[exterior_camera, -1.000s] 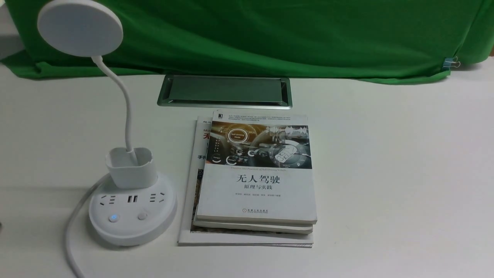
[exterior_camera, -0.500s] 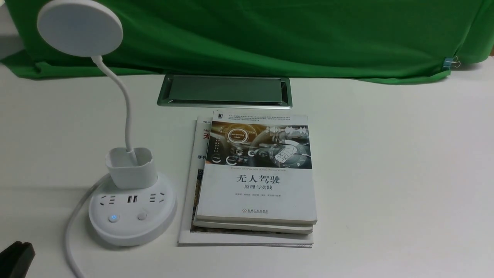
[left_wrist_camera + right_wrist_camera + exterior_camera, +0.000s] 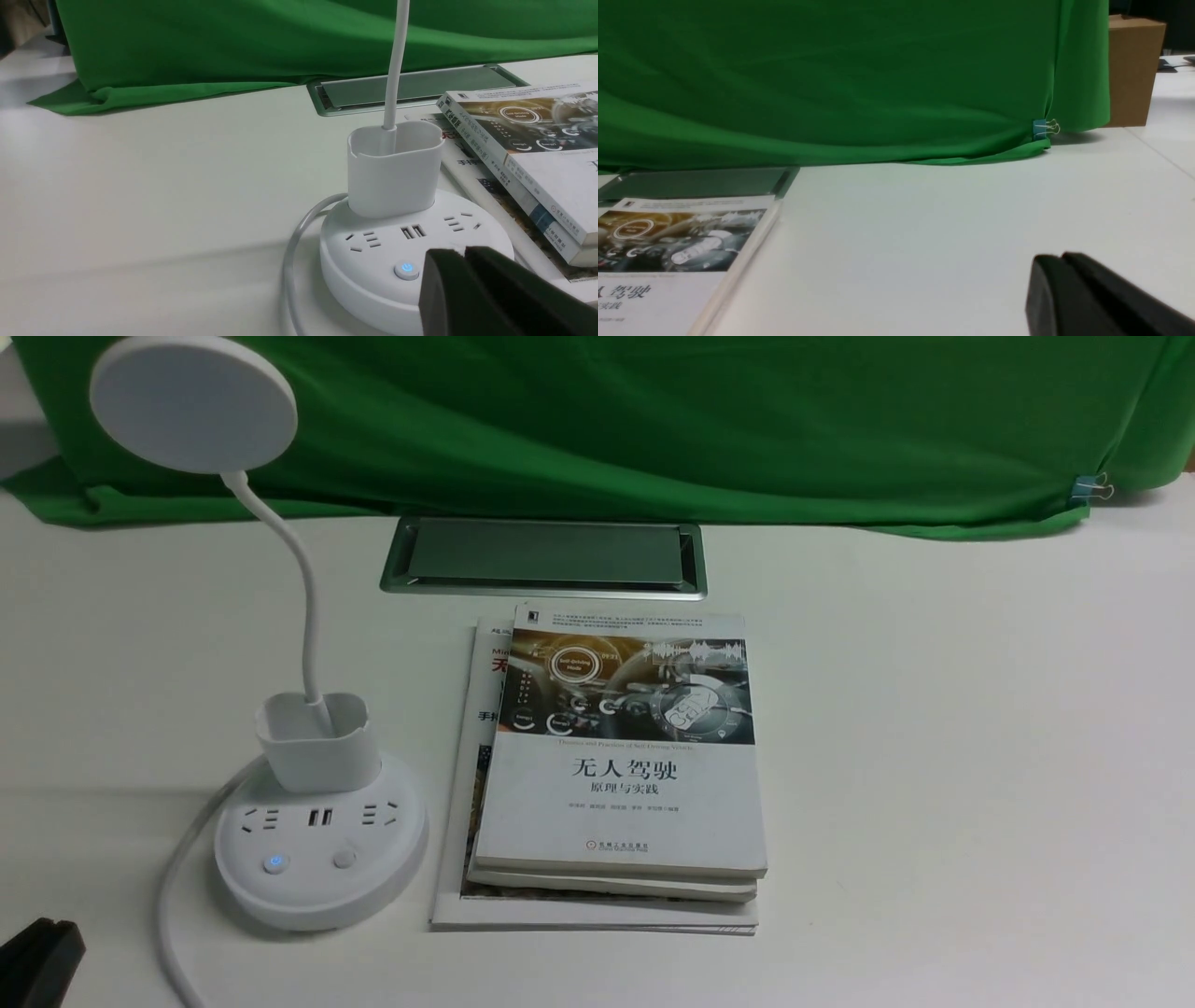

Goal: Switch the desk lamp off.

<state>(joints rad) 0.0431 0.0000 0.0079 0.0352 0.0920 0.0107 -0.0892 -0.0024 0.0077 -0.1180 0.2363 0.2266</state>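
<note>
The white desk lamp stands at the table's left: disc head [image 3: 193, 403], thin neck [image 3: 303, 607], cup holder [image 3: 317, 744], round base [image 3: 319, 896] with sockets. One button [image 3: 274, 863] glows blue and a plain button [image 3: 344, 857] sits to its right. My left gripper [image 3: 37, 959] shows only as a black tip at the bottom left corner, short of the base. In the left wrist view it [image 3: 465, 252] is shut and empty, hovering short of the base [image 3: 369, 284], only overlapping it in view and hiding the plain button. My right gripper [image 3: 1062, 258] is shut and empty above bare table.
A stack of books [image 3: 621, 775] lies just right of the lamp base, also in the left wrist view [image 3: 528, 154]. A metal cable hatch [image 3: 543, 555] sits behind the books. A green cloth [image 3: 653, 420] hangs at the back. The lamp's white cord [image 3: 173, 887] curves off the front edge.
My left gripper's tip came into the front view at the bottom left corner about half a second ago and has held still since. Nothing else has moved.
</note>
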